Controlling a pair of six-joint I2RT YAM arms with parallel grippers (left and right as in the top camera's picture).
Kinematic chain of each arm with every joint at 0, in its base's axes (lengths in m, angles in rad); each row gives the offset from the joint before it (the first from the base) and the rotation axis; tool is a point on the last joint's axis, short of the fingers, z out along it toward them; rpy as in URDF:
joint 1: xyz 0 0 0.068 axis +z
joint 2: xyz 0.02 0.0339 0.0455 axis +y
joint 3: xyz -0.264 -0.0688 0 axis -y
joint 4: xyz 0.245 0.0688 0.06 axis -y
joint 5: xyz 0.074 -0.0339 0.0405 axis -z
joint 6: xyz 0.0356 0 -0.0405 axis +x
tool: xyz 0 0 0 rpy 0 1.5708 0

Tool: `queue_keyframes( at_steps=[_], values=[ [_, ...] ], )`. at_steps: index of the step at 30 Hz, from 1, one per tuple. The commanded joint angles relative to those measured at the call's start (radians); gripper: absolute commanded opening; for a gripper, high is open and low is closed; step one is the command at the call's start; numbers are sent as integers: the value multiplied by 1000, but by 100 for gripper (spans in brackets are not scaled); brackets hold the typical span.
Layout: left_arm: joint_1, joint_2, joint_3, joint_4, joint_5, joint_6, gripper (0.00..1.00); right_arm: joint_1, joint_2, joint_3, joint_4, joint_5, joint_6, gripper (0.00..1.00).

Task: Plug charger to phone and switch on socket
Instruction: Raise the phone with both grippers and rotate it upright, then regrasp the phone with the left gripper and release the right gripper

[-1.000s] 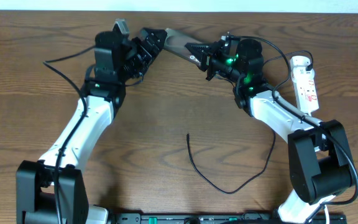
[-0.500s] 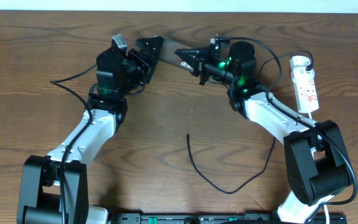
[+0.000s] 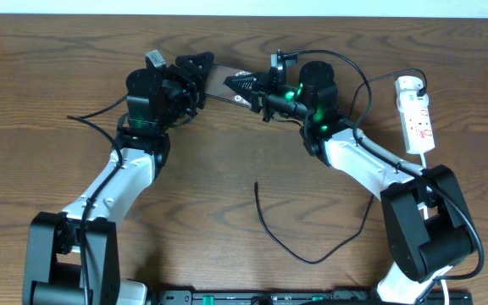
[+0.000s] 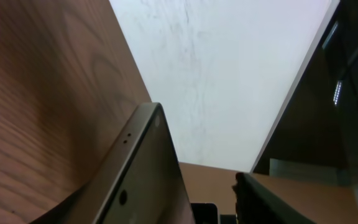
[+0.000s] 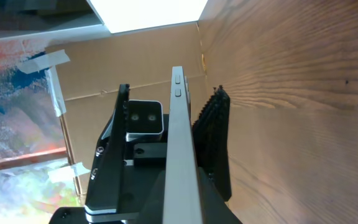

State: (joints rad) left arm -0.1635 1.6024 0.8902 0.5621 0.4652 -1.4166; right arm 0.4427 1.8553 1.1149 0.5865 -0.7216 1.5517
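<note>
Brown wood-grain table (image 3: 49, 102) carries two arms, one phone (image 3: 220, 81), one charger (image 3: 296, 252) and one socket (image 3: 418, 114). The phone hangs between the two end effectors near the far edge of the table. The right end effector (image 3: 246, 85) pinches it: its wrist view shows the slab (image 5: 179, 155) edge-on with a ridged pad (image 5: 215, 146) against the side that faces the table. The left end effector (image 3: 196, 73) meets the phone's other end, but in its wrist view the phone's edge (image 4: 145, 168) stands apart from the one finger (image 4: 269, 202) that shows, so I cannot tell whether it grips. The charger lies loose in a curve on the near part of the table, its tip free and well apart from the phone. The socket lies at the right edge. Against a second ago, both wrists and the phone have shifted left, while charger and socket lie as before.
</note>
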Motion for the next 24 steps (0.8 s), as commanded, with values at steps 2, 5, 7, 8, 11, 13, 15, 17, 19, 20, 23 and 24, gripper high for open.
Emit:
queue_keyframes(
  at_steps=[2,5,7,8,11,13,15,17,19,20,23,24],
  values=[
    [7,-14,-4,8,5,-8,59,19,-3,9,3,-37,-19,1],
    [25,-14,-4,25,22,-22,59,19,-3,9,1,-25,12,1],
    [32,-14,-4,48,43,-22,59,19,-3,9,1,-18,31,1],
    [36,-14,-4,65,54,-23,59,19,-3,9,1,-14,34,1],
    [41,-14,-4,92,70,-34,59,21,-3,9,1,-10,43,1],
    [41,-14,-4,95,75,-34,60,22,-3,9,1,-10,45,1],
    [41,-14,-8,95,81,-33,61,23,-3,9,1,-10,45,1],
    [41,-14,-25,118,80,-34,61,23,-3,9,1,-10,45,1],
    [41,-14,-52,164,77,-38,61,23,-3,9,1,-9,46,1],
    [41,-14,-66,190,76,-43,61,23,-3,9,2,-8,49,1],
    [41,-14,-123,277,61,-64,61,23,-3,9,2,-7,49,1],
    [41,-14,-138,293,57,-64,61,23,-3,9,2,-7,49,1]
  ],
)
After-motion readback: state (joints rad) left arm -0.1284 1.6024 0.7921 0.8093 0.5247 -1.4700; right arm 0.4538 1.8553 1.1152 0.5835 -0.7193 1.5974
